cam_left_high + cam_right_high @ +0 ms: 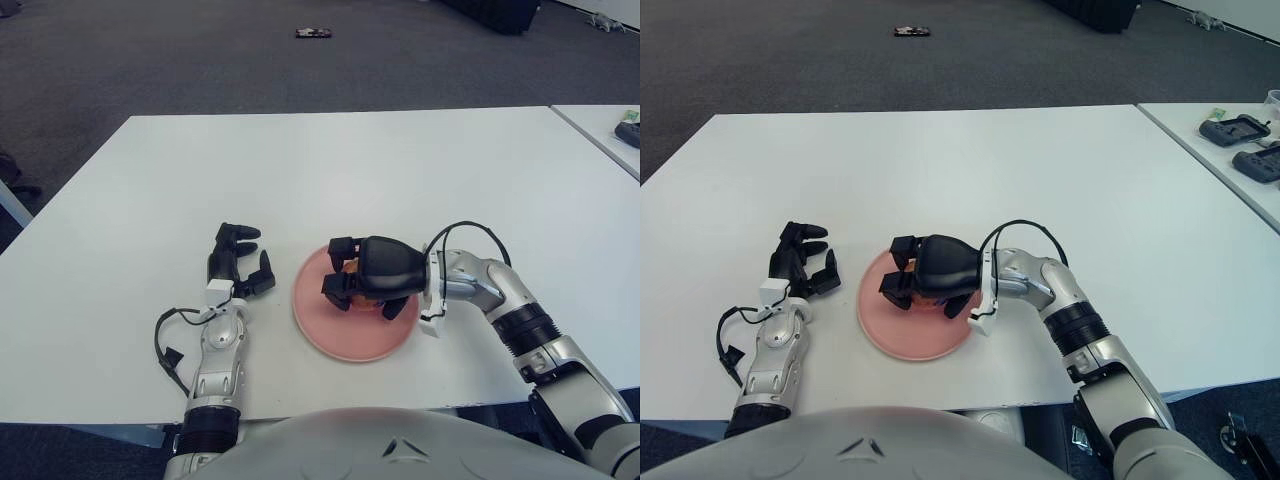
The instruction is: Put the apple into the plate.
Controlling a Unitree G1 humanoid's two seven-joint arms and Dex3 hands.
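Note:
The pink plate (340,338) lies on the white table (330,170) near its front edge. My right hand (365,286) is palm down over the middle of the plate, its black fingers curled around the apple (364,296). The hand hides most of the apple; only a sliver of yellow-red skin shows between the fingers. The apple is down at the plate's surface; I cannot tell whether it rests on it. My left hand (238,262) lies idle on the table to the left of the plate, fingers relaxed, holding nothing.
A second table at the right carries dark devices (1237,130). A small dark object (313,33) lies on the carpet far behind. A black cable (163,345) loops beside my left wrist.

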